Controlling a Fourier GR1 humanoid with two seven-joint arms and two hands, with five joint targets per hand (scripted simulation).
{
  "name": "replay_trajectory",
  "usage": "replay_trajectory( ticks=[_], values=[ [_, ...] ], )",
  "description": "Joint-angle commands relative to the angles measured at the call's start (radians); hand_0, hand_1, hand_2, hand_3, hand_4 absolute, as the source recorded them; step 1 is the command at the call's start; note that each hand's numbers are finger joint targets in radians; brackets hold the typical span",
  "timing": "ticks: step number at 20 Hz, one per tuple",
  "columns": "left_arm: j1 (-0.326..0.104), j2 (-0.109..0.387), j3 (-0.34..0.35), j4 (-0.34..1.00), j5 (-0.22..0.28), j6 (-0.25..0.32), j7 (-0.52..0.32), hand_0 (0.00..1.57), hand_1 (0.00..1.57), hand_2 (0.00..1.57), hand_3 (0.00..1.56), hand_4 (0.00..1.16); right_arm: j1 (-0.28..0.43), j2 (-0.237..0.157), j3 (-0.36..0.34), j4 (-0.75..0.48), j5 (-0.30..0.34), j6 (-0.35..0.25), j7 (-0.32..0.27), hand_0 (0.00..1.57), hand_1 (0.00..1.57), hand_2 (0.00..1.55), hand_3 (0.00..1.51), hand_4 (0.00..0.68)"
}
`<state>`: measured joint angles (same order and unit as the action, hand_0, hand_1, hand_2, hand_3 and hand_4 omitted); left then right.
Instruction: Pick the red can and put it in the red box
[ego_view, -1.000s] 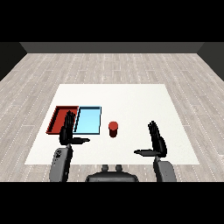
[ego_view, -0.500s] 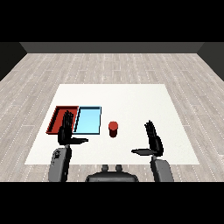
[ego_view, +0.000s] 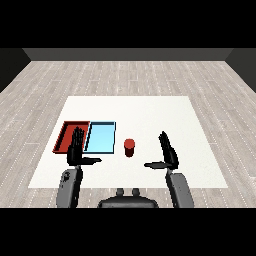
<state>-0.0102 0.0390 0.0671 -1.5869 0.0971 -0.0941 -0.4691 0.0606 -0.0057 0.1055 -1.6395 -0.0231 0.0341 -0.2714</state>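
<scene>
Red can (ego_view: 130, 147) stands upright on the white table (ego_view: 150, 112), long axis vertical, just right of the light blue tray (ego_view: 100, 137) and not touching it. Red tray (ego_view: 69, 135) lies beyond that, at the table's left — the two trays sit side by side, long edges adjacent.

Key relation: the can sits between the two hands, slightly ahead of both. From the right hand (ego_view: 168, 152) the can lies at about 9 o'clock, a shade toward 10. From the left hand (ego_view: 76, 150) it lies at about 3 o'clock. Judged from the head view, the right hand is the nearer, though not by much; open table separates it from the can.

Hand states: right hand is spread, fingers straight and pointing away from the robot, thumb stuck out toward the can, palm facing inward; it holds nothing. Left hand likewise — fingers straight, thumb out to the right, nothing held. Its fingers overlap the near edge of the red tray in this view; whether it hovers above or touches cannot be told.

Judgement: approach stage, no grasp yet. With the can upright, a sideways wrap from the right looks the natural move. The carry would then run toward 9 o'clock, across the light blue tray to the red tray.
</scene>
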Motion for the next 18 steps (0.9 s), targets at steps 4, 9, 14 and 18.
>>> replay_trajectory(
  ticks=[4, 9, 14, 18],
  values=[
    [-0.024, 0.017, 0.016, -0.018, 0.027, -0.007, 0.046, 0.00, 0.00, 0.00, 0.00, 0.00, -0.132, 0.005, -0.019, 0.228, -0.102, 0.007, -0.063, 0.00, 0.00, 0.00, 0.00, 0.000],
    [0.026, 0.001, -0.005, -0.054, -0.001, 0.018, 0.048, 0.00, 0.00, 0.00, 0.00, 0.00, -0.085, 0.006, 0.110, 0.200, -0.145, -0.098, -0.046, 0.00, 0.00, 0.00, 0.00, 0.000],
    [-0.019, 0.011, 0.015, 0.008, 0.013, 0.002, 0.022, 0.00, 0.00, 0.00, 0.00, 0.00, -0.196, 0.006, 0.133, 0.343, -0.195, -0.130, -0.104, 0.00, 0.00, 0.00, 0.00, 0.000],
    [0.055, -0.005, -0.004, 0.020, -0.013, -0.003, -0.058, 0.00, 0.00, 0.00, 0.00, 0.00, -0.225, 0.006, 0.106, 0.389, -0.248, -0.111, -0.111, 0.00, 0.00, 0.00, 0.00, 0.000]
  ],
)
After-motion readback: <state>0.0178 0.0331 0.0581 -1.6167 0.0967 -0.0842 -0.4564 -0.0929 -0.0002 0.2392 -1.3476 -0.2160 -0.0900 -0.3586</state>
